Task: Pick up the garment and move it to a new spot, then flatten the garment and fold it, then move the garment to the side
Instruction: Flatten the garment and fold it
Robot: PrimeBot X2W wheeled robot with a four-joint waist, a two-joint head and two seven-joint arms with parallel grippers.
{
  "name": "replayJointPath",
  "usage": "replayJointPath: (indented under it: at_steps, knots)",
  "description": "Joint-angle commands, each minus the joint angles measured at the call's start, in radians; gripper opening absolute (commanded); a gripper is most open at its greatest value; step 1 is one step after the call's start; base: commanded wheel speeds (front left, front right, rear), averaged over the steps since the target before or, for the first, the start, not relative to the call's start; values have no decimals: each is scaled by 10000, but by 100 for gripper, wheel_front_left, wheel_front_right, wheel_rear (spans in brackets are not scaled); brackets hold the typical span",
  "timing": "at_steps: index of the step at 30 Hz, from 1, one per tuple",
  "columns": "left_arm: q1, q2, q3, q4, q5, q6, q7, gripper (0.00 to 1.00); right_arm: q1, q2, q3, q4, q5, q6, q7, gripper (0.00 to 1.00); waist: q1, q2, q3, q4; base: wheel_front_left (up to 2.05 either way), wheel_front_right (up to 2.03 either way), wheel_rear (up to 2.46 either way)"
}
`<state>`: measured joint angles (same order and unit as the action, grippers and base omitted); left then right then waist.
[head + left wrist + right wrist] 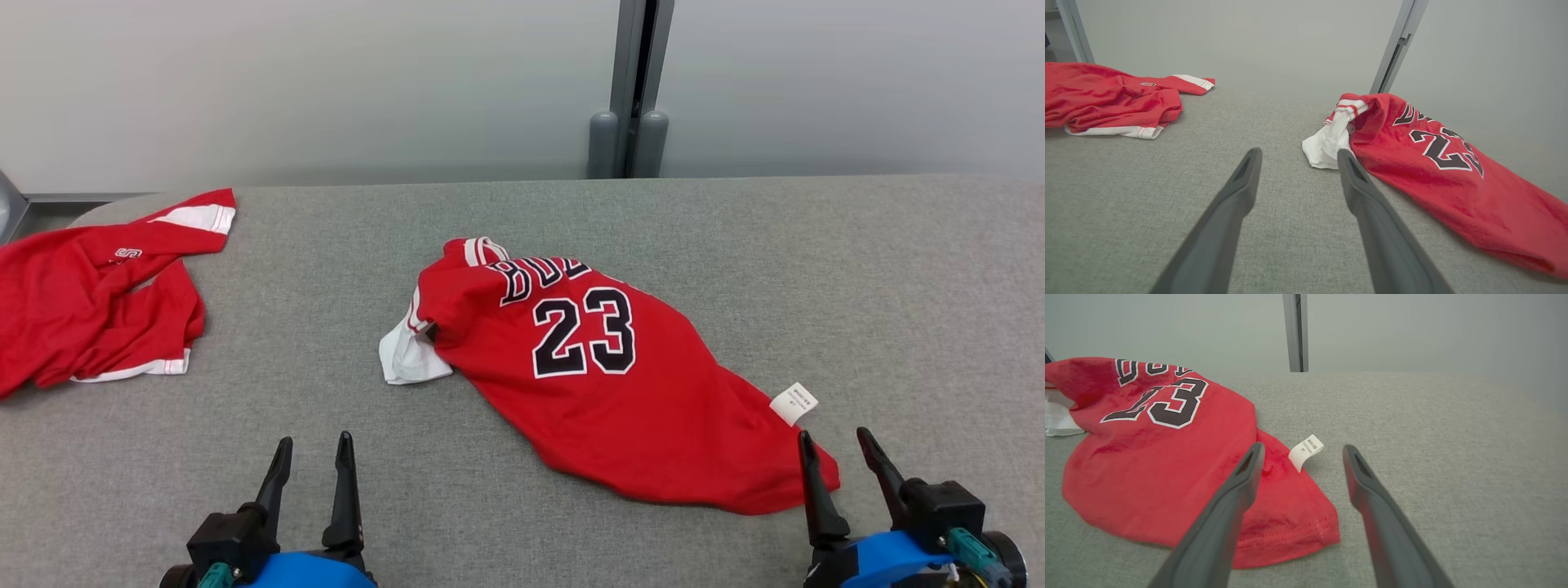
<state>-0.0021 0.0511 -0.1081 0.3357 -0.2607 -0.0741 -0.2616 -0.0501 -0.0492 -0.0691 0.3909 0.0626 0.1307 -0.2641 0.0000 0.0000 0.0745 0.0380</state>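
The garment (620, 392) is a red jersey with a black "23", lying crumpled and slanted in the middle of the grey table (857, 261). A white part (408, 359) sticks out at its left end and a white label (793, 403) at its right end. My left gripper (313, 438) is open over bare table, near-left of the jersey, with nothing between its fingers. My right gripper (833, 433) is open just above the jersey's near-right corner, not gripping it. The left wrist view shows the open left gripper (1299, 152) beside the garment (1453, 183). The right gripper (1303, 446) points at the label (1306, 451), its left finger over the garment (1147, 457).
A second red garment (82, 302) with white trim lies bunched at the table's far left edge, also in the left wrist view (1106, 98). A grey wall with a vertical post (633, 90) stands behind the table. Bare cloth surface lies to the right of the jersey.
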Motion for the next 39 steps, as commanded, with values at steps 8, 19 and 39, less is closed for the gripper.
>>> replayJointPath:
  at_steps: [8,19,39]
  knots:
    - [-514,-11,-229,-149,-72,15,-50,100,-1634,-22,527,811,-670,1,-7,100,0,0,629,471,0,0,0]
    - [-977,-13,-853,-335,-415,185,-50,100,-5445,-359,149,4480,-1496,1,1551,100,0,0,1678,1767,0,0,0]
    - [-1013,-12,-913,-407,-434,361,-50,100,-7351,-1312,2046,6108,1086,-1,1834,0,0,0,1695,1906,0,0,0]
